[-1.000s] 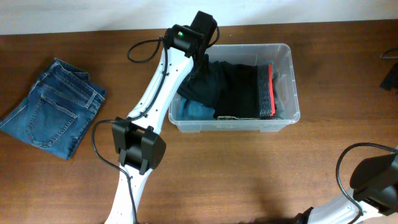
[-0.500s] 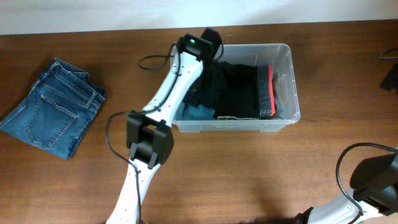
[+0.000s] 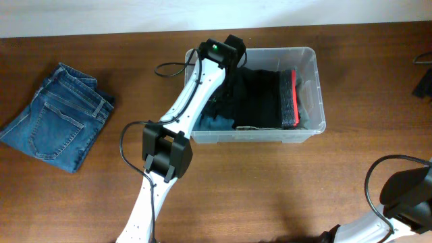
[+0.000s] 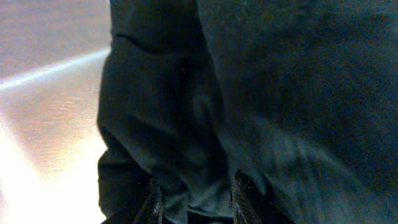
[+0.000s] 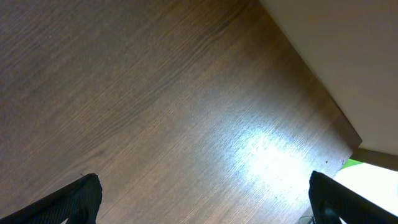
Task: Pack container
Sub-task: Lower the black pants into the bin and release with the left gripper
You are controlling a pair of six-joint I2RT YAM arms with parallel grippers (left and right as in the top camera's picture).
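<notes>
Left tool [image 4: 196, 194], seen through my wrist camera, pinches a fold of black garment [image 4: 267, 93] at the left end of the clear container [image 3: 315, 81], which sits mid-table [image 3: 270, 182] toward the far edge. Right tool [image 5: 204, 190] hangs spread wide over wood. Folded jeans [image 3: 57, 115] lie well left.

The left gripper [image 4: 196, 205] has pushed the dark garment [image 4: 280, 93] further into the container [image 3: 316, 74].

The container [image 3: 318, 101] I am packing is sitting upright and lidless near the far edge of the table [image 3: 270, 189], long sides running left to right. Its clear walls are showing it partly filled.
</notes>
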